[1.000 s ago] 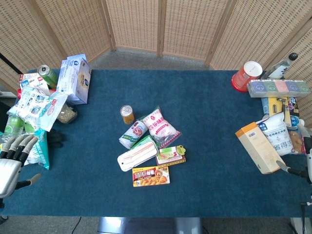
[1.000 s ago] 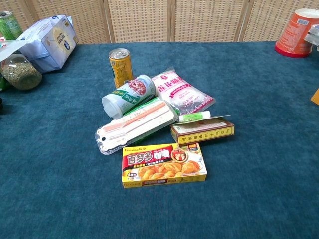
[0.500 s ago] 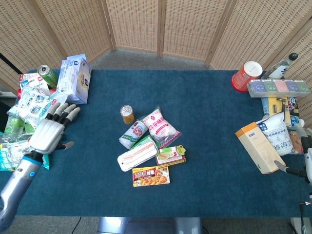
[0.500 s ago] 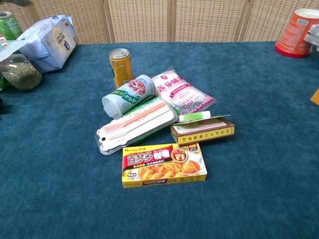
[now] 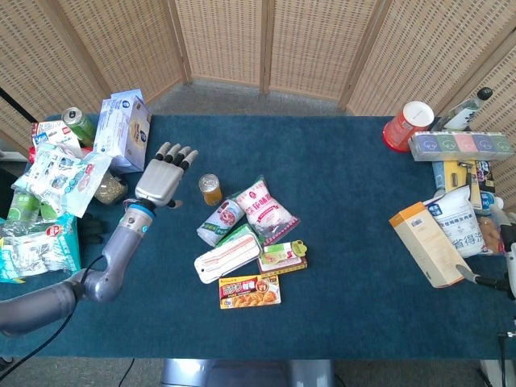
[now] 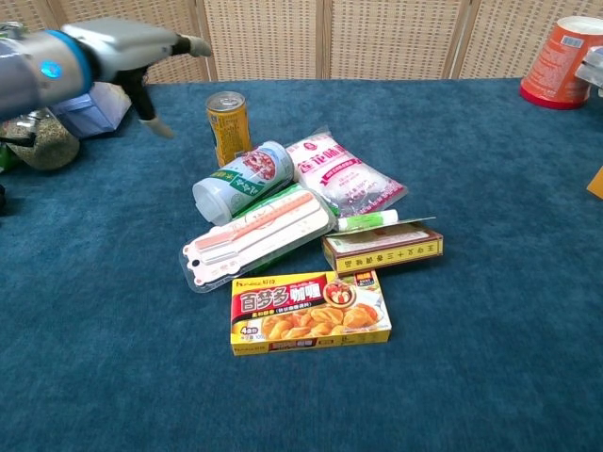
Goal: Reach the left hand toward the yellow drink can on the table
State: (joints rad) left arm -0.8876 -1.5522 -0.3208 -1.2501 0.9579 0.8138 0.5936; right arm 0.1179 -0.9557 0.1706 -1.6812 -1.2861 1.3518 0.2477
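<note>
The yellow drink can (image 5: pixel 210 189) stands upright on the blue table (image 5: pixel 347 193), at the far-left end of a cluster of food packs. My left hand (image 5: pixel 164 174) hovers just left of it with the fingers spread and nothing in it, a small gap away. In the chest view the can (image 6: pixel 228 127) is in the upper middle, and the left hand (image 6: pixel 132 42) reaches in from the upper left, above and left of it. Only a sliver of my right hand (image 5: pixel 506 278) shows at the table's right edge.
Touching the can's near side lies a white-green tube pack (image 5: pixel 219 222), with a pink-white bag (image 5: pixel 266 208) to its right and a curry box (image 5: pixel 250 291) nearer me. A blue-white box (image 5: pixel 125 129), a green can (image 5: pixel 78 123) and bags crowd the left edge. A carton (image 5: pixel 426 244) stands at the right.
My left arm has swung from the table's near-left corner forward and rightward, bringing the hand down beside the can. It now shows in the chest view. The objects have not moved.
</note>
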